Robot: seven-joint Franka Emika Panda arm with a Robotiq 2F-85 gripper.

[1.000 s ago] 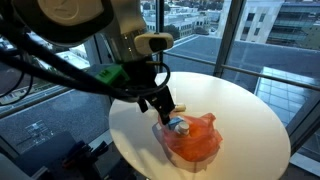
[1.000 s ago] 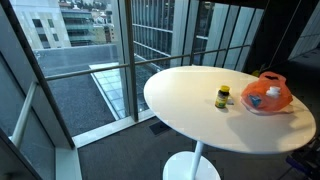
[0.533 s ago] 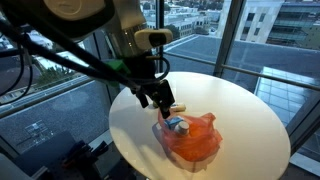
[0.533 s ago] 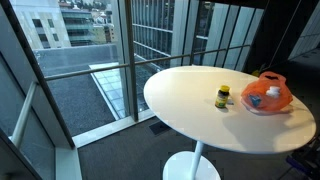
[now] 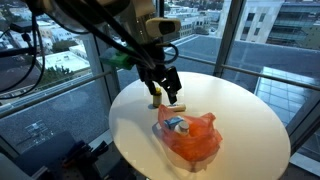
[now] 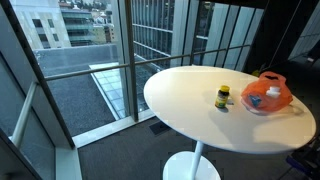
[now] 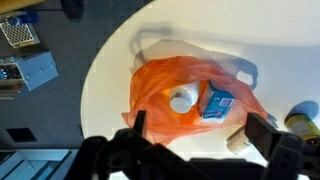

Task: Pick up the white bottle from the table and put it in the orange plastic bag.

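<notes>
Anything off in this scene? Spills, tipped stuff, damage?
Nothing stands out. The bag lies slumped and open on the table, with the white bottle inside. The yellowish bottle stands upright beside it. The gripper hangs open and empty above the bag. No spill or damage shows.

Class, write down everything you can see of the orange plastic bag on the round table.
The orange plastic bag is thin, glossy, translucent and crumpled shapeless. It lies slumped on the white table near its edge, mouth open upward, two orange loop handles standing up. The white bottle, white-capped, rests inside.
</notes>
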